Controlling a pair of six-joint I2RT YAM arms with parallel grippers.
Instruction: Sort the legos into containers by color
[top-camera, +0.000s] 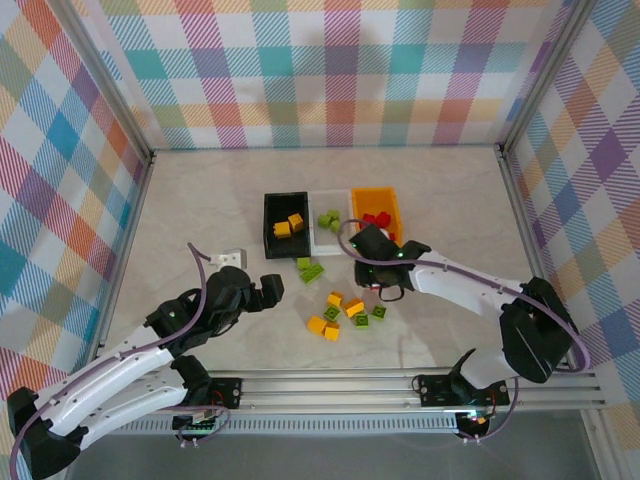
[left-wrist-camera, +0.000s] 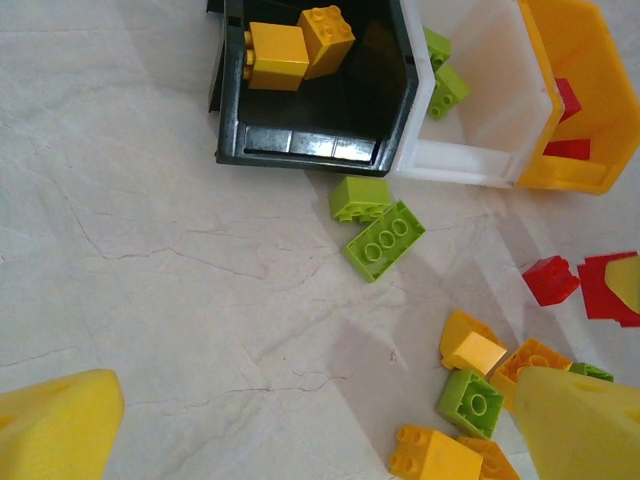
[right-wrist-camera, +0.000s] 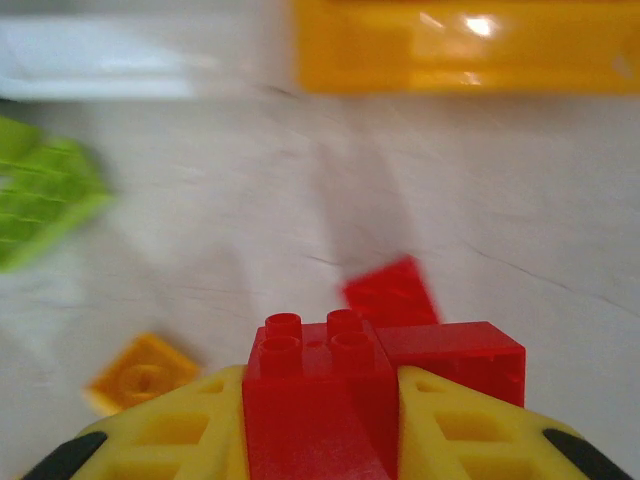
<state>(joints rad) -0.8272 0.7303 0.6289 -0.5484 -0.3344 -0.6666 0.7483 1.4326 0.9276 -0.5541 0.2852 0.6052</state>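
A robot test cell in a lab: a pale marble-patterned tabletop boxed in by pastel plaid-printed wall sheets on silver aluminium frame posts, with a pair of white-and-black robot arms bolted to a slotted aluminium rail

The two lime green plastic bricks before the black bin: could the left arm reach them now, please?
Probably yes: the left gripper is open, and bare table lies between it and the bricks.

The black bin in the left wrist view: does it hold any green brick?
No, the black bin holds two yellow-orange bricks, and the nearest green bricks lie on the table outside it.
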